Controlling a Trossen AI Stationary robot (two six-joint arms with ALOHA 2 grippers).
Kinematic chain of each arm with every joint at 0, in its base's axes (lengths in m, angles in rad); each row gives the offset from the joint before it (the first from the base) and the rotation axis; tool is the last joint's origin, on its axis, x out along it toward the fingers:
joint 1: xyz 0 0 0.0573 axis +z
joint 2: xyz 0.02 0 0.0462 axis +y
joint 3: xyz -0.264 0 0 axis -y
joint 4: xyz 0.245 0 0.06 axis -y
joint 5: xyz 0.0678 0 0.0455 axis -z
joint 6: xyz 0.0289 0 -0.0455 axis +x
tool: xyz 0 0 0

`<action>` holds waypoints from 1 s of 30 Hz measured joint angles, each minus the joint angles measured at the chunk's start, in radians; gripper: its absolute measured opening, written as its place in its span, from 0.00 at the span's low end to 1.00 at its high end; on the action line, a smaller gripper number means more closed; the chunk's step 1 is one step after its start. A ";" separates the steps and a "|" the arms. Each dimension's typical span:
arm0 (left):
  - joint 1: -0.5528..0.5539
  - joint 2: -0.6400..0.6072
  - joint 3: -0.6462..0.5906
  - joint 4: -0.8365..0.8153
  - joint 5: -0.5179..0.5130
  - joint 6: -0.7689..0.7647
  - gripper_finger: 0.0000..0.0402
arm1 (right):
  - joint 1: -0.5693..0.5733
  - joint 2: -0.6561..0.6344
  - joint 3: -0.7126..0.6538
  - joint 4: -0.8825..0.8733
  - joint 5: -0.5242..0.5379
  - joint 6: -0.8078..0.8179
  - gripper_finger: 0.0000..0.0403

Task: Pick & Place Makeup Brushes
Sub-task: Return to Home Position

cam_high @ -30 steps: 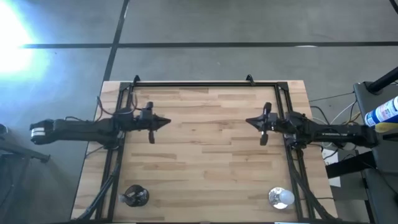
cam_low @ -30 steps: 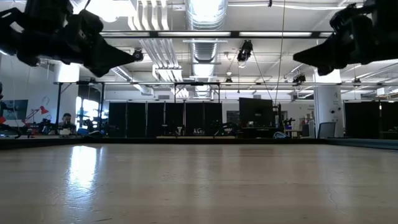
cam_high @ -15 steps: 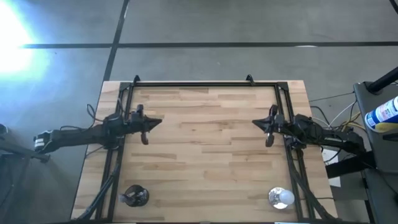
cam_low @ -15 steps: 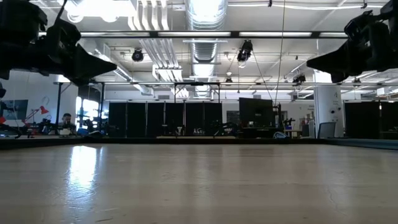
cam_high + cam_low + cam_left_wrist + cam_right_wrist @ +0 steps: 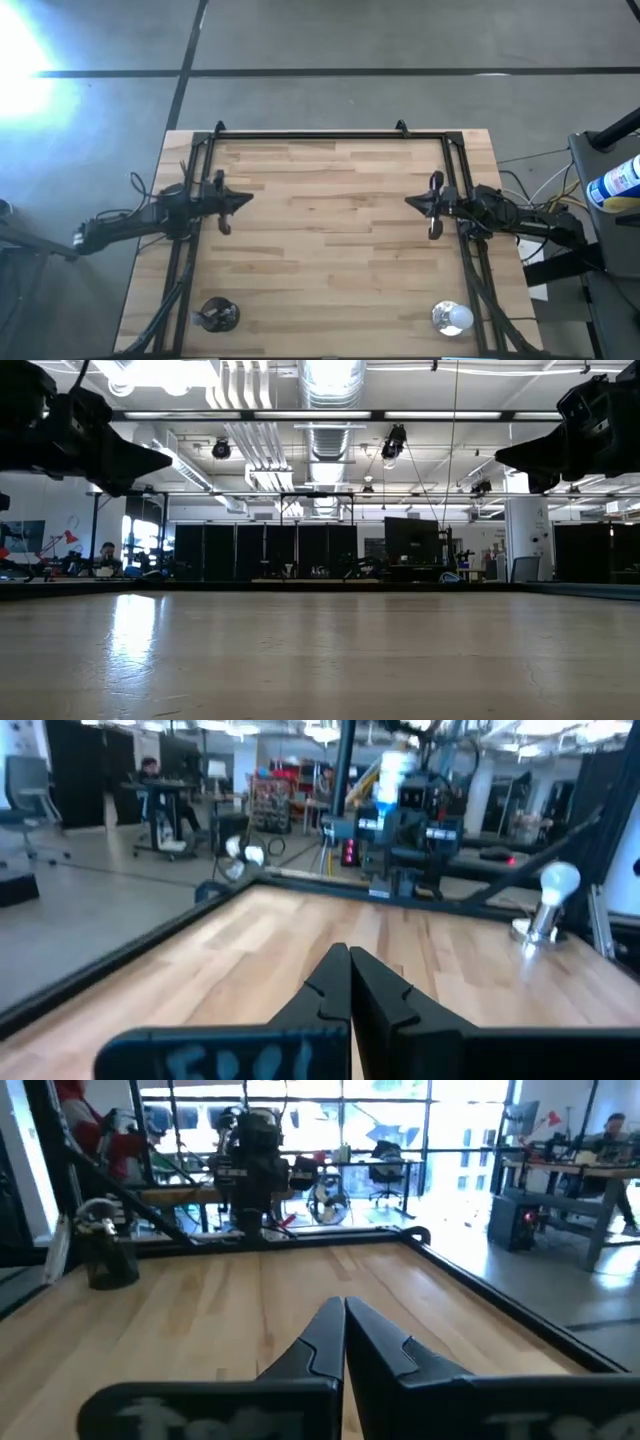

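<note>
From overhead, both arms have pulled back toward their own sides over the last second. The left gripper [image 5: 240,200] gave up more ground than the right gripper [image 5: 412,203], and the middle of the table [image 5: 330,250] now lies bare between them. The holder [image 5: 228,308] stands at the near left corner with a clear bulb on top of it. I see no brushes lying loose on the wood, so the sorting looks finished and this is the retreat. A white light bulb [image 5: 452,318] sits at the near right corner, well apart from either arm. From table height, the two dark noses have drawn outward and hang high over the boards, left [image 5: 150,460] and right [image 5: 515,457], with nothing under them. From the left wrist, its fingers [image 5: 330,985] are pressed together on nothing. The other arm faces it across open planks and the white bulb stands off to one side. From the right wrist, its fingers [image 5: 320,1335] are likewise closed and empty, and the holder [image 5: 112,1265] stands near the far rail. The black frame [image 5: 320,135] along the edges is the only thing near either arm as it tucks in.
</note>
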 joint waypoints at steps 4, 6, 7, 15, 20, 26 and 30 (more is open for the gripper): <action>0.000 0.009 0.000 -0.002 -0.013 0.038 0.00 | 0.000 0.011 0.000 0.019 0.104 -0.003 0.02; 0.000 0.010 0.000 -0.002 -0.019 0.023 0.00 | 0.000 0.012 0.000 0.020 0.133 -0.013 0.02; 0.000 0.014 -0.001 -0.002 -0.021 -0.003 0.00 | 0.000 0.014 0.000 0.021 0.136 -0.013 0.02; 0.000 0.020 0.001 0.005 -0.026 -0.188 0.00 | 0.000 0.015 0.000 0.022 0.140 -0.015 0.02; 0.000 0.020 0.001 0.009 -0.028 -0.188 0.00 | 0.000 0.015 0.000 0.022 0.142 -0.015 0.02; 0.000 0.020 0.001 0.010 -0.028 -0.189 0.00 | 0.000 0.016 0.000 0.022 0.142 -0.014 0.02; 0.000 0.020 0.001 0.010 -0.028 -0.189 0.00 | 0.000 0.016 0.000 0.022 0.142 -0.014 0.02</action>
